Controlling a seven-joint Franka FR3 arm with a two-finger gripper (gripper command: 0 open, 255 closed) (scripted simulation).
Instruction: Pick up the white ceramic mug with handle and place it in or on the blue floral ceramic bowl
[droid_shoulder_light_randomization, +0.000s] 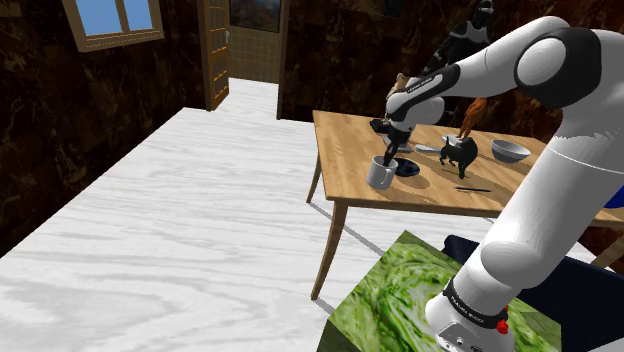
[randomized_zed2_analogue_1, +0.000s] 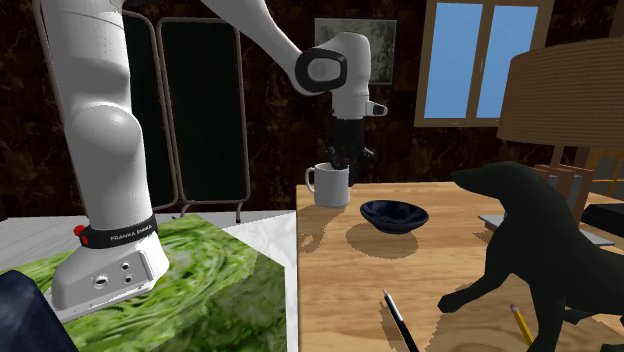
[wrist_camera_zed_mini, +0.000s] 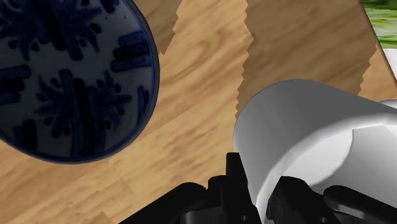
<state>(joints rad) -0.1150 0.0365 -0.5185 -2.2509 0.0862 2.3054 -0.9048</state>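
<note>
Gripping the white mug (randomized_zed2_analogue_1: 333, 187) by its rim wall, our black gripper (randomized_zed2_analogue_1: 341, 158) has one finger inside and one outside. We see the mug near the wooden table's (randomized_zed2_analogue_1: 440, 290) edge, just beside the dark blue patterned bowl (randomized_zed2_analogue_1: 393, 215), apart from it.

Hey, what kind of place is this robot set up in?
Probably a room in a house, perhaps a dining room: a wooden table, a window in a dark wall, and a wooden door standing open off the pale floor.
</note>
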